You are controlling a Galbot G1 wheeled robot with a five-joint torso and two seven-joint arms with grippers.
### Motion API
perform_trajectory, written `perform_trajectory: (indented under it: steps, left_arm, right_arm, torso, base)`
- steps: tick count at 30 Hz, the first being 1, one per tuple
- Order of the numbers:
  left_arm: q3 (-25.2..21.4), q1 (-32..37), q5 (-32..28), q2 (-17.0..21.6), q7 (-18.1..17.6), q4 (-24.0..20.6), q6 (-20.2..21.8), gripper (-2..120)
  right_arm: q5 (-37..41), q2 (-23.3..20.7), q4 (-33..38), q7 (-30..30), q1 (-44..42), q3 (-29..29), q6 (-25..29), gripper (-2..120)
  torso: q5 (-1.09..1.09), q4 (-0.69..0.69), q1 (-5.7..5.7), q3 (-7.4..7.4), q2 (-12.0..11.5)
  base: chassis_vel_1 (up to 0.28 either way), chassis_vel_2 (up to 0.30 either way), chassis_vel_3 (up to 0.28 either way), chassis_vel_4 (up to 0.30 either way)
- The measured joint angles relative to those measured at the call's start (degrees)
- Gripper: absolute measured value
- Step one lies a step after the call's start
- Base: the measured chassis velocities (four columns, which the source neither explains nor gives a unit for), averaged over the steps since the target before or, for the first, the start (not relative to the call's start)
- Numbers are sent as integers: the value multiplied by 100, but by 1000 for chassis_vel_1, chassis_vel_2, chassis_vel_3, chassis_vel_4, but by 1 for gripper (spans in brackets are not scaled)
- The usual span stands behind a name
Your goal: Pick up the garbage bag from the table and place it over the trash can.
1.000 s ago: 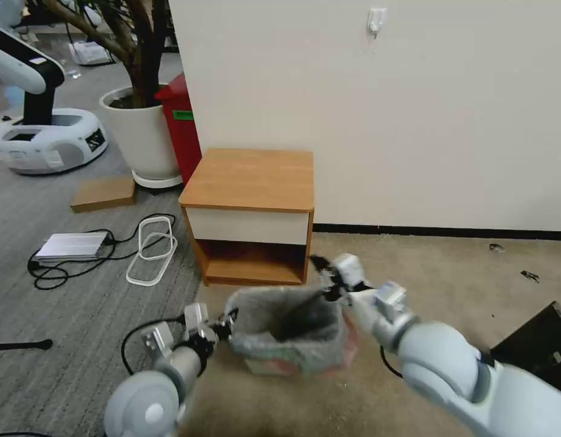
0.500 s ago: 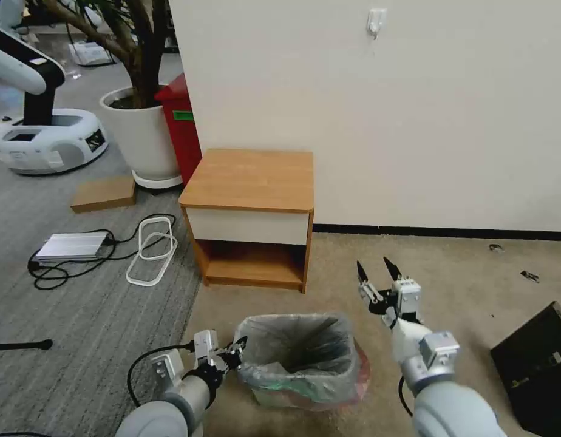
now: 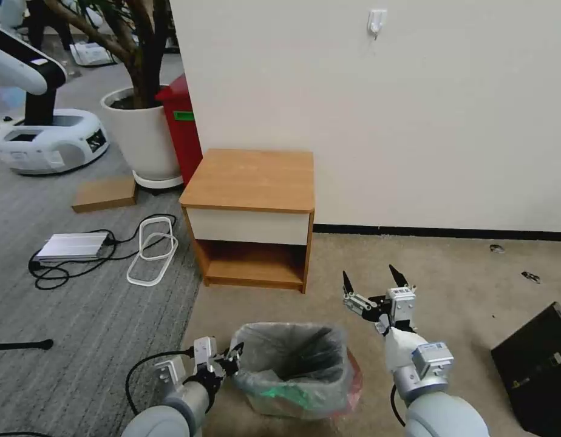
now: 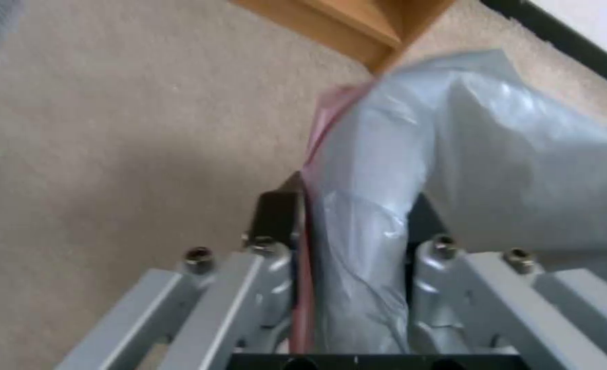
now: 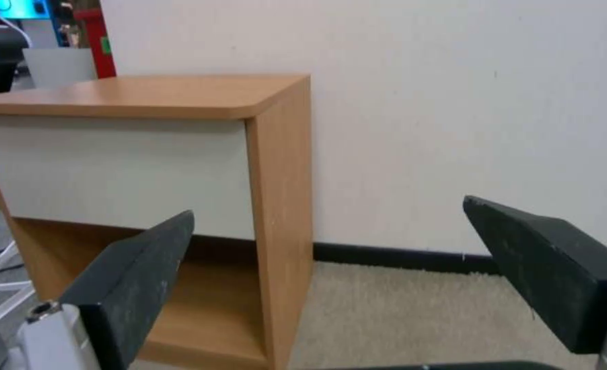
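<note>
Garbage bag point(image 3: 291, 364) appears seated over the trash can point(image 3: 274, 402), worktop point(image 3: 251, 179) bare; left tool point(image 3: 231, 355) grasping bag rim, right tool point(image 3: 374, 284) released, clear; release outstanding.

Robotics lab or office, another robot point(image 3: 44, 130), floor cables point(image 3: 86, 258), carpet point(image 3: 450, 285)

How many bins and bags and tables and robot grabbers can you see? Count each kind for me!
Trash can: 1
Tall red bin: 1
Garbage bag, over the trash can: 1
Table, wooden: 1
Grippers: 2, the left gripper pinching the bag's rim, the right gripper open above the carpet
Total: 6
</note>
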Motion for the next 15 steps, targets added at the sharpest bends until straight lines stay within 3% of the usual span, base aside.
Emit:
perform_trajectory:
  steps: [15]
  left_arm:
    - [-107, 190, 334, 128, 78, -654, 79, 86]
  right_arm:
    - [100, -48, 32, 76, -138, 52, 20, 100]
  torso:
    - [0, 0, 0, 0, 0]
  base:
    - [0, 0, 0, 0]
